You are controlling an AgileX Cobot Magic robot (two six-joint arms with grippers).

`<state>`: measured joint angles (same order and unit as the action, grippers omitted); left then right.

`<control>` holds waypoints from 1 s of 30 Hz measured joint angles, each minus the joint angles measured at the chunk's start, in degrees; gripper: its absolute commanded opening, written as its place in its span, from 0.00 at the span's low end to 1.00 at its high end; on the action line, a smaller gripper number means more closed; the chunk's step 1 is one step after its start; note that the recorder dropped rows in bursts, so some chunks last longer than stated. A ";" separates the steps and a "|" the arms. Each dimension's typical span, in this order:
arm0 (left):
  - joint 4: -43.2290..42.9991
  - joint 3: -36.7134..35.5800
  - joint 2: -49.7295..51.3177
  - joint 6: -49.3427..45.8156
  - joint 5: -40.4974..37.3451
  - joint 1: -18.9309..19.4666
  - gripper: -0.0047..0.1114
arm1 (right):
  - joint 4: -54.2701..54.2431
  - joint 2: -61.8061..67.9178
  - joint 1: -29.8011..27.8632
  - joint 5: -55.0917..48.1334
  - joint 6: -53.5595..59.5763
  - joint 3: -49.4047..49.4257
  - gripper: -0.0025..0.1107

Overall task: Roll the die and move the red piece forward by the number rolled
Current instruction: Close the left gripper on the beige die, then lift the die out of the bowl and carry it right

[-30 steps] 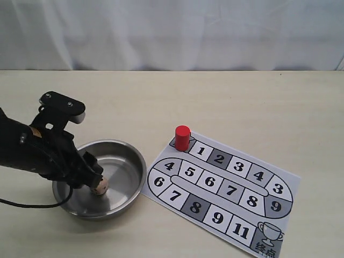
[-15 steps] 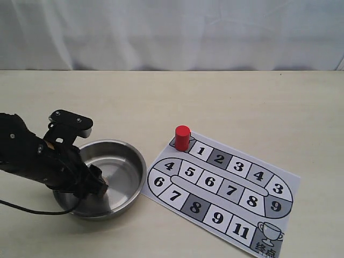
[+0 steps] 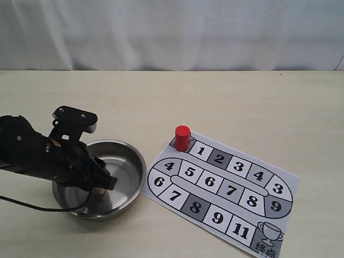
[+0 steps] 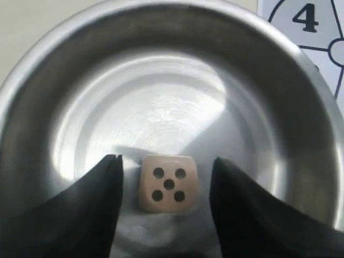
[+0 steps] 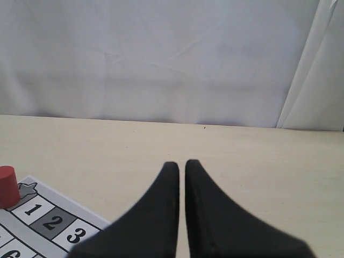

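The die [image 4: 167, 184] lies in the bowl [image 4: 161, 32]; the red piece [image 3: 182, 137] waits at the board [image 3: 271, 174] start.
My left end effector [image 4: 166, 164] gapes wide around the die, not gripping it; my right end effector [image 5: 181, 164] is pinched together, empty.

My arm [image 3: 27, 153]: black, bulky.
My wrist block [image 3: 75, 117]: black, small tan patch.
My cable [image 3: 37, 209]: thin, black.
My fingers [image 4: 91, 215]: black, tapered.
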<state>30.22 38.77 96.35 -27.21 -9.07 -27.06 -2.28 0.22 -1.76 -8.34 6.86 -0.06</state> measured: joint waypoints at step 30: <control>0.24 6.16 -0.78 0.00 0.97 -0.16 0.04 | 0.00 0.00 0.00 0.00 0.00 0.00 0.06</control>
<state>30.46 44.93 95.57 -27.21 -8.10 -27.22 -2.28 0.22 -1.76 -8.34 6.86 -0.06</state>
